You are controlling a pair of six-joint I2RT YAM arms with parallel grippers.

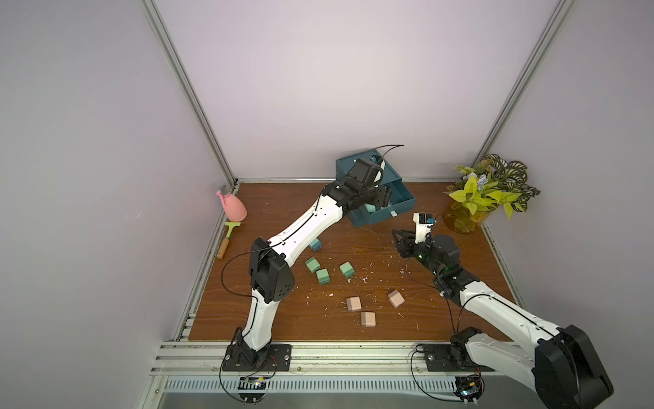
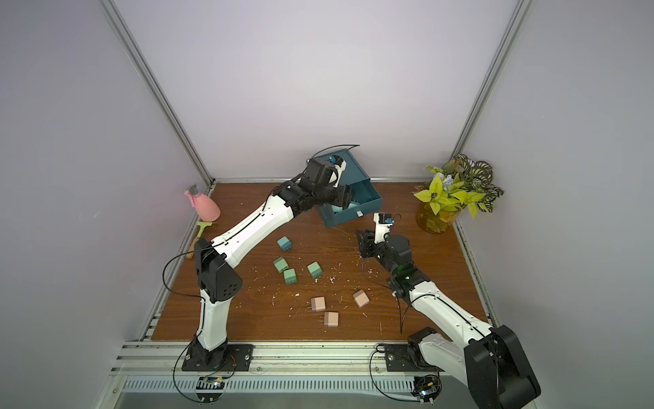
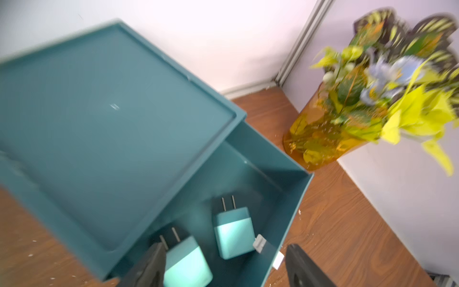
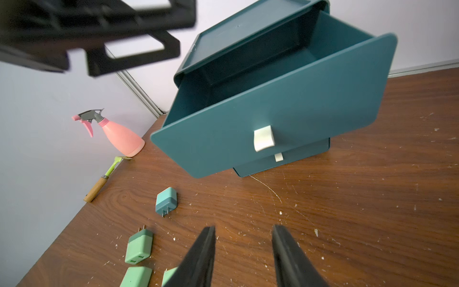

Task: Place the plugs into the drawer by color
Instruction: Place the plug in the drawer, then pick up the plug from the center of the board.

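The dark teal drawer chest (image 1: 354, 166) stands at the back, its top drawer (image 3: 285, 198) pulled out. Two teal-blue plugs (image 3: 233, 232) (image 3: 186, 263) lie inside it. My left gripper (image 3: 226, 246) hangs over that drawer, open, one finger beside the nearer plug, gripping nothing. A third teal-blue plug (image 1: 315, 244) lies on the table, with three green plugs (image 1: 322, 276) and three beige-pink plugs (image 1: 368, 318) nearer the front. My right gripper (image 4: 244, 227) hovers open and empty in front of the drawer, high over the wood.
A pink spray bottle (image 1: 233, 207) and a wooden-handled scraper (image 1: 226, 239) lie at the left edge. A plant in an amber vase (image 1: 470, 212) fills the back right corner. White specks dot the wooden table (image 1: 460, 255).
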